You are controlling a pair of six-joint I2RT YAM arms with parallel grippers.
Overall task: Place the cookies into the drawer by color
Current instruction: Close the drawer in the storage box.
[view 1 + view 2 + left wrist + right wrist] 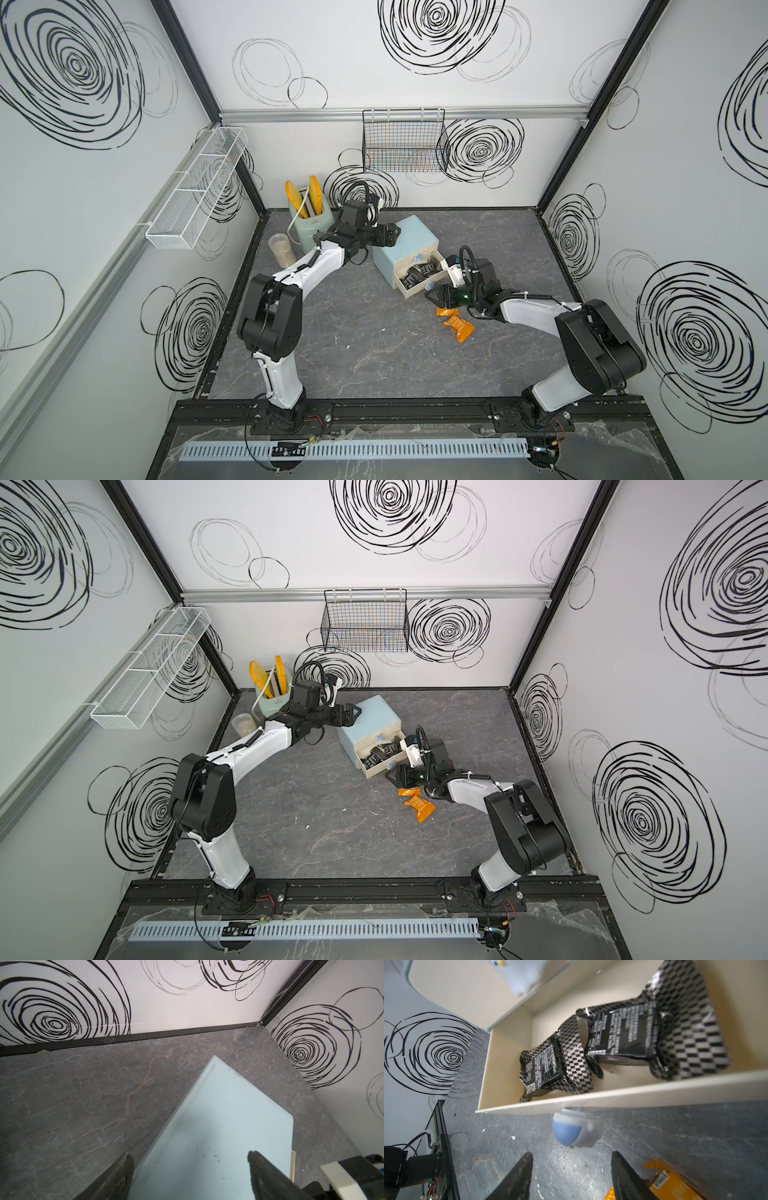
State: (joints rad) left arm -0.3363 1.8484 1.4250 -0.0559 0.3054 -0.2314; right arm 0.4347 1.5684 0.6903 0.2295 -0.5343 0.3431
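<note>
Right gripper (572, 1154): jaws partly apart, empty, just short of the knob (577, 1130). Left gripper (393, 233): jaws wide, empty, over a top corner of the drawer (409, 237). Pulled-out compartment: at least two black cookies (546, 1068). Table (353, 332): two orange cookies (457, 326), near that compartment.

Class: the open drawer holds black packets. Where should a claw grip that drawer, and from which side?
Grip the round bluish knob on the cream drawer front, coming level from the front. It is the only part that juts out, and looks narrow enough for the right claw, which faces it open.
</note>
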